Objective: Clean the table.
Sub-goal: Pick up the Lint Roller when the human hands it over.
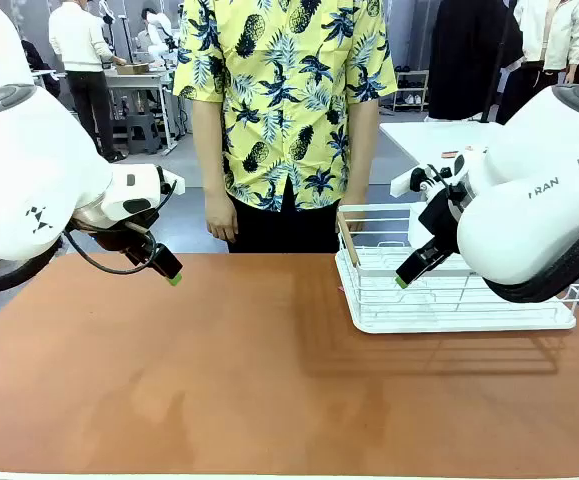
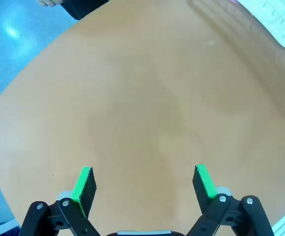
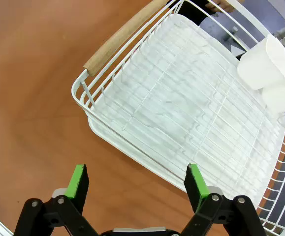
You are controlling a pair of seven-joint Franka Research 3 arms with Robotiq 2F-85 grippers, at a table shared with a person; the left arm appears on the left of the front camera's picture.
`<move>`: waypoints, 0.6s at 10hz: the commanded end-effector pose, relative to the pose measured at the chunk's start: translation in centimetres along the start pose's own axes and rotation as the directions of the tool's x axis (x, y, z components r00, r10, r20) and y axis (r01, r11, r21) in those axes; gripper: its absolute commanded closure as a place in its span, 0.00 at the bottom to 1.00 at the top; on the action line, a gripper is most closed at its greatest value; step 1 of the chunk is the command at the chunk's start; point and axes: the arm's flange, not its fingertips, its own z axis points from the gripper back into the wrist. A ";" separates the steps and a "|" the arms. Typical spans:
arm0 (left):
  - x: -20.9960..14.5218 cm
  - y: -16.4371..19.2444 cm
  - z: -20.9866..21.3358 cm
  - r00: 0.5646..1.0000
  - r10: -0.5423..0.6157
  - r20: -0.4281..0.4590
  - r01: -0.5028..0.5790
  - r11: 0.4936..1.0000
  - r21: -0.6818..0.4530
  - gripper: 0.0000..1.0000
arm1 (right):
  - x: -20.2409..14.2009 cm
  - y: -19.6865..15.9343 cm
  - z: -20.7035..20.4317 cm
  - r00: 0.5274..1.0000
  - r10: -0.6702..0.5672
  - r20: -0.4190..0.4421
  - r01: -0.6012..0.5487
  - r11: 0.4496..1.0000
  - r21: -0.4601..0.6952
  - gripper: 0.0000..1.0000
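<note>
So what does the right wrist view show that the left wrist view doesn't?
Right wrist: the right gripper, open, by the edge of a white wire dish rack with a wooden handle and a cutlery holder at its corner. Left wrist: the left gripper, open, over the table, blue floor beyond its edge. Shared: the reddish-brown table and the rack, just its corner in the left wrist view.

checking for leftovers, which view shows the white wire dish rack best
Right wrist view: it looks into the white wire dish rack. Front view shows it side-on, partly behind the right arm; left wrist view catches one corner.
</note>
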 end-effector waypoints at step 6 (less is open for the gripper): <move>0.0 0.0 0.0 1.000 0.000 0.000 0.000 1.000 0.000 0.00 | 0.0 0.0 0.0 1.000 0.000 0.000 0.000 1.000 0.000 0.00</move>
